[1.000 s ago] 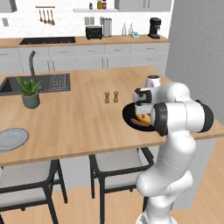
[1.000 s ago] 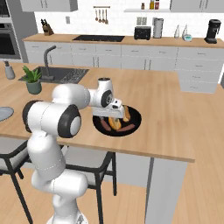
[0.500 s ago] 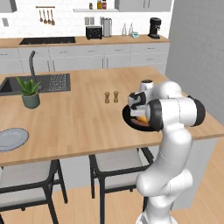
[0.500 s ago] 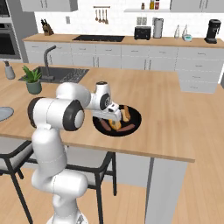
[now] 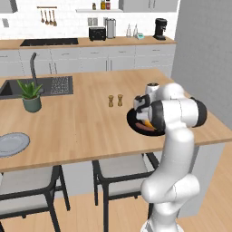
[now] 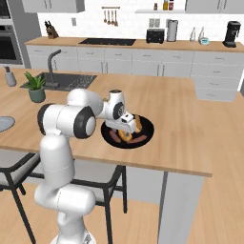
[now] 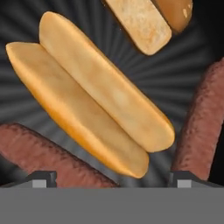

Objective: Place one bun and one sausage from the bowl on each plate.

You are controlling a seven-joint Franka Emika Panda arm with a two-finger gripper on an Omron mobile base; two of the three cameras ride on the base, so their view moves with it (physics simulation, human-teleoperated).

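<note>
- The claw [image 7: 111,179] hangs low over the black bowl [image 6: 145,128], its tips spread wide with nothing between them.
- In the hand view, a split bun [image 7: 92,96] lies diagonally just ahead of the tips, resting on the bowl's ribbed floor.
- One sausage [image 7: 48,155] lies beside the bun's lower edge; another sausage [image 7: 201,122] lies on its far side.
- A second bun [image 7: 144,19] sits at the upper edge.
- The bowl stands on the wooden table [image 5: 77,122] near its front edge.
- A pale grey-blue plate [image 5: 11,144] sits well apart, at the table's left end.
</note>
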